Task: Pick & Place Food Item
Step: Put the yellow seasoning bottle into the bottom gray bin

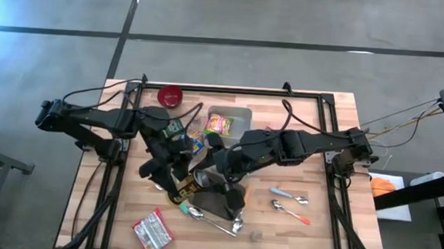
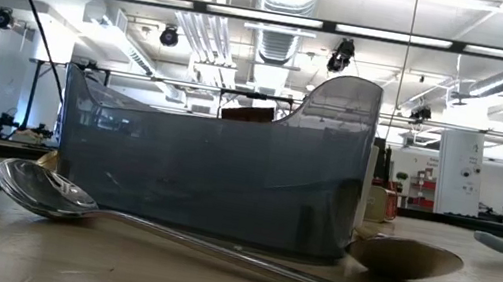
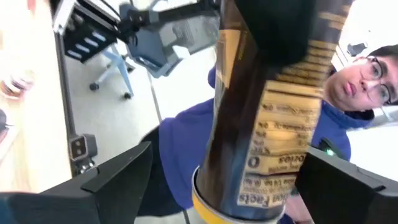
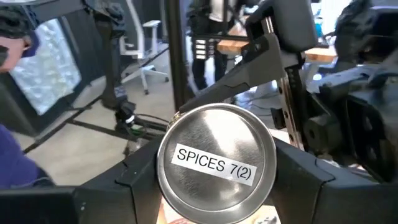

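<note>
A tall dark-brown food can (image 3: pixel 267 143) with a printed label, a yellow rim (image 3: pixel 208 208) and a metal end marked "SPICES 7(2)" (image 4: pixel 214 160) hangs in the air over the middle of the table (image 1: pixel 187 184). My right gripper (image 4: pixel 217 183) is shut on it. My left gripper (image 3: pixel 230 177) is open. Its two fingers (image 3: pixel 118 171) stand either side of the can near the yellow rim with a gap on each side. In the high view both grippers meet mid-table, left (image 1: pixel 174 174) and right (image 1: pixel 203 173). My right gripper pinches the can's round side between its two fingers (image 4: pixel 140 177), at the metal end (image 4: pixel 214 160), which faces back toward its wrist. The fingers lie along the can, coming about level from the table's right. The can is lifted clear of the table, its yellow-rimmed end pointing away from the gripper.
A grey see-through holder (image 2: pixel 216 171) and long spoons (image 2: pixel 51 192) lie just near of the grippers. A grey bin (image 1: pixel 242 114) with a snack packet (image 1: pixel 219 124) and a red bowl (image 1: pixel 170 96) stand at the far side. A red-white packet (image 1: pixel 152 230) lies near left. A person in blue shows beyond the table (image 3: pixel 180 155).
</note>
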